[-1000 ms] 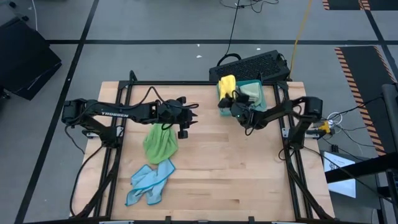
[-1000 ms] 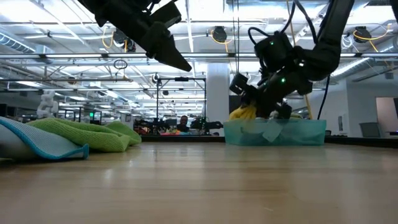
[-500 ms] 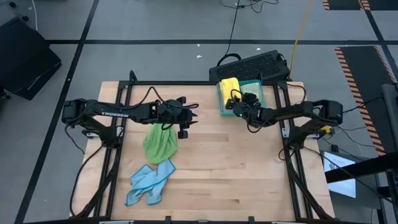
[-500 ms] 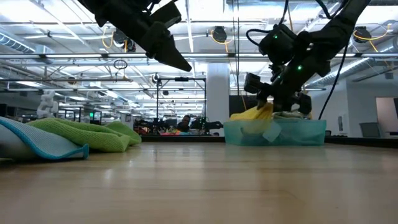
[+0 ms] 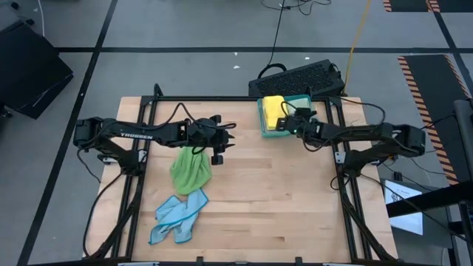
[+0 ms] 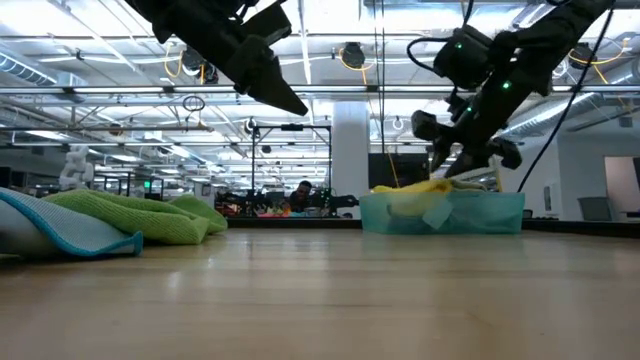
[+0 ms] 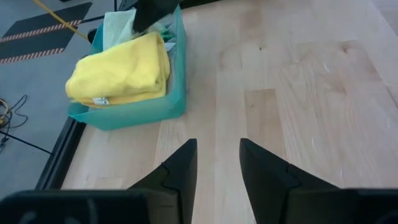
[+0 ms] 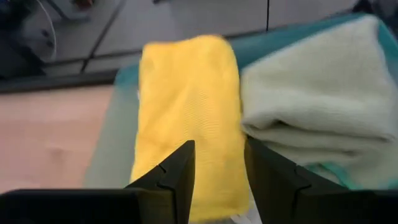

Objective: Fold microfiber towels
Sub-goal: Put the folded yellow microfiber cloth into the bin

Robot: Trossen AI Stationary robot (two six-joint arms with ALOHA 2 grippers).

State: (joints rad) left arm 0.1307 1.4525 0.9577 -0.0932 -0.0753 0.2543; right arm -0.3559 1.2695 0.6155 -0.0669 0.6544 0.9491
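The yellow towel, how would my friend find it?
Look at the teal tray at the table's far edge. The yellow towel lies folded inside it, beside a pale green towel. It is the only yellow cloth there.

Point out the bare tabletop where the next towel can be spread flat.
Bare wood runs from the bright green towel and light blue towel across to the table's right edge, below the teal tray. The tray is crowded: yellow towel, pale green towel, right hand above. The left hand hovers beside the green towel.
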